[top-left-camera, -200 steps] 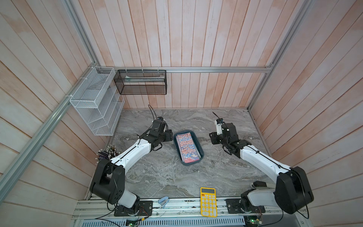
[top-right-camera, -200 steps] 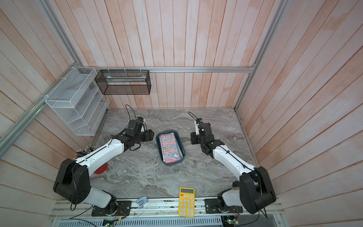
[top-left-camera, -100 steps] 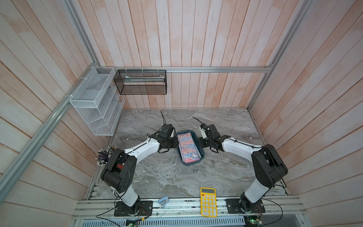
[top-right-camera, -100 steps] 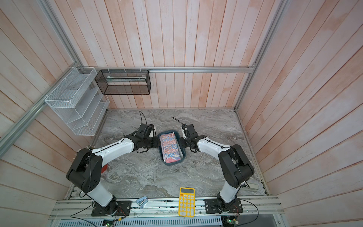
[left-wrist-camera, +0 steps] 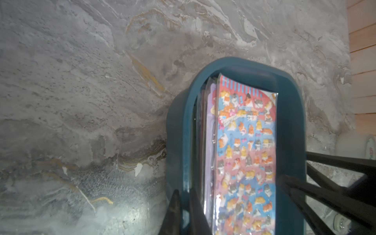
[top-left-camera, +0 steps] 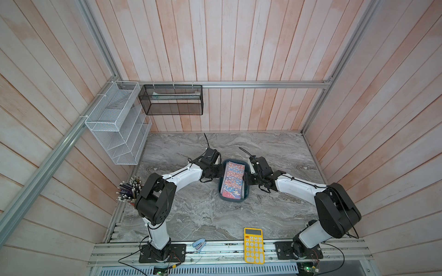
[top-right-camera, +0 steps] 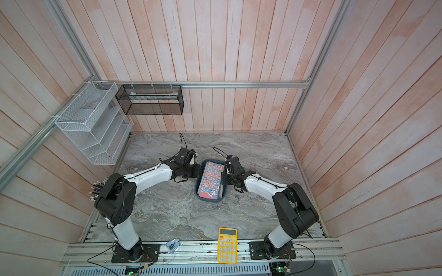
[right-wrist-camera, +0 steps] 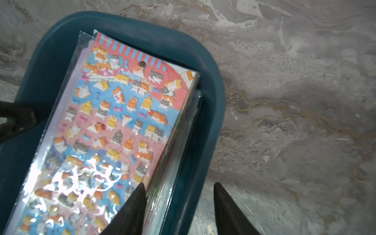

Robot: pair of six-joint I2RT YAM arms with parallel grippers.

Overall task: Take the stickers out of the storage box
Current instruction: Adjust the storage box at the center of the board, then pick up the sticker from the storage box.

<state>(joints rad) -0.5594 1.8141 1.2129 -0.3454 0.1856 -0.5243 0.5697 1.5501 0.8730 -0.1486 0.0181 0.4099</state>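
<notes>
The dark teal storage box (top-left-camera: 233, 197) (top-right-camera: 210, 200) lies mid-table, filled with a stack of stickers (top-left-camera: 233, 178) (top-right-camera: 211, 179); the top sheet is red-blue with tiny cartoon animals (right-wrist-camera: 122, 114) (left-wrist-camera: 246, 142). My left gripper (top-left-camera: 220, 172) (left-wrist-camera: 184, 200) is at the box's left long wall (left-wrist-camera: 177, 130), its jaws shut on the rim, one finger inside and one outside. My right gripper (top-left-camera: 246, 178) (right-wrist-camera: 179, 189) stands open astride the right wall (right-wrist-camera: 203, 130): one fingertip rests at the stack's edge, the other hangs outside over the table.
A yellow calculator (top-left-camera: 254, 245) and a small blue stapler (top-left-camera: 199, 245) lie at the front edge. A cup of pens (top-left-camera: 128, 191) stands at the left. A white wire rack (top-left-camera: 117, 126) and a black mesh basket (top-left-camera: 171, 100) hang on the walls.
Both arms swung in from either side to the box. The left jaws closed on the left rim. The right jaws opened wider over the right wall.
</notes>
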